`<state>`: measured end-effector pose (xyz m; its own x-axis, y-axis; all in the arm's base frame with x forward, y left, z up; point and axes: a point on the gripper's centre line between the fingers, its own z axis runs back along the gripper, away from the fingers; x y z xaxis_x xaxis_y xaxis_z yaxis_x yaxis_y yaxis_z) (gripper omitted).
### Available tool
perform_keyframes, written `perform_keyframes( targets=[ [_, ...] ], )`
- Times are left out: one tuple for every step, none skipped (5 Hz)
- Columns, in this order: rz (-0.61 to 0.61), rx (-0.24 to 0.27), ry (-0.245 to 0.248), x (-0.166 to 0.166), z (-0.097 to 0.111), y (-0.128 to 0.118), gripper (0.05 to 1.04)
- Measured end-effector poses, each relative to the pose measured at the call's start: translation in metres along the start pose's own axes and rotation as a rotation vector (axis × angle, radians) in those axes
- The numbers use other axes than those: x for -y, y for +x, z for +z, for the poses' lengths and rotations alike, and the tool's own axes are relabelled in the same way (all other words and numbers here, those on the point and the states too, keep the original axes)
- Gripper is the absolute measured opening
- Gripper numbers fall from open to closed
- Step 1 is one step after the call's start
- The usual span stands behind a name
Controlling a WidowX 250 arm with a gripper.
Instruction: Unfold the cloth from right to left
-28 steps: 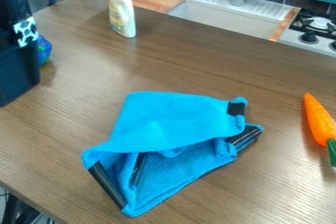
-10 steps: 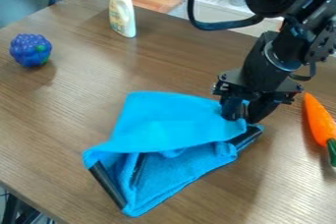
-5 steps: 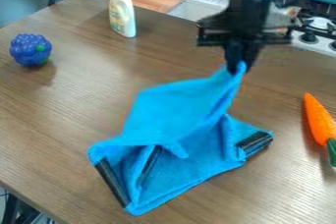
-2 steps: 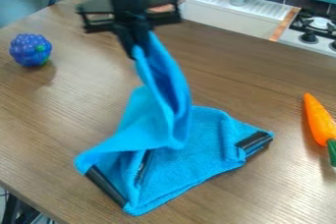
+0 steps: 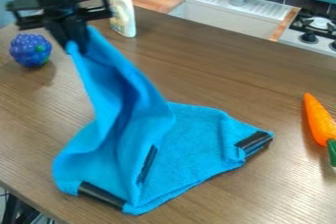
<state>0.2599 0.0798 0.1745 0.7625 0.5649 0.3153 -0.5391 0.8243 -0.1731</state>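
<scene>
Right now your gripper (image 5: 75, 42) is pinched shut on a corner of the blue cloth (image 5: 197, 137), holding it up over the far left of the table (image 5: 236, 78). From that grip, the rest of the cloth slopes toward the near right, its long line running from the raised corner to the black strip (image 5: 255, 142) at its right end. That part lies flat on the tabletop, so your next move probably wants to bring the corner down and left, away from the strip; let go too high and it may crumple back. The blue berry toy (image 5: 30, 49) sits close on the left, the bottle (image 5: 123, 12) stands farther back, and the carrot (image 5: 320, 120) lies beyond the cloth's right end
</scene>
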Motion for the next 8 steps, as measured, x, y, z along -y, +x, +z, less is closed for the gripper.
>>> perform_keyframes(
  targets=[
    [-0.006,0.004,0.017,-0.029,-0.002,0.003,0.064],
    [-0.008,-0.018,0.049,-0.053,-0.013,0.001,0.064],
    [0.014,-0.039,0.12,-0.076,-0.027,-0.005,0.089],
    [0.121,-0.055,0.241,-0.097,-0.046,-0.008,0.209],
    [0.234,-0.179,0.331,-0.111,-0.072,-0.019,0.461],
    [0.289,-0.259,0.395,-0.11,-0.073,-0.02,0.76],
    [0.199,-0.243,0.427,-0.103,-0.071,-0.017,0.97],
    [0.135,-0.138,0.416,-0.083,-0.046,-0.01,0.999]
  ],
)
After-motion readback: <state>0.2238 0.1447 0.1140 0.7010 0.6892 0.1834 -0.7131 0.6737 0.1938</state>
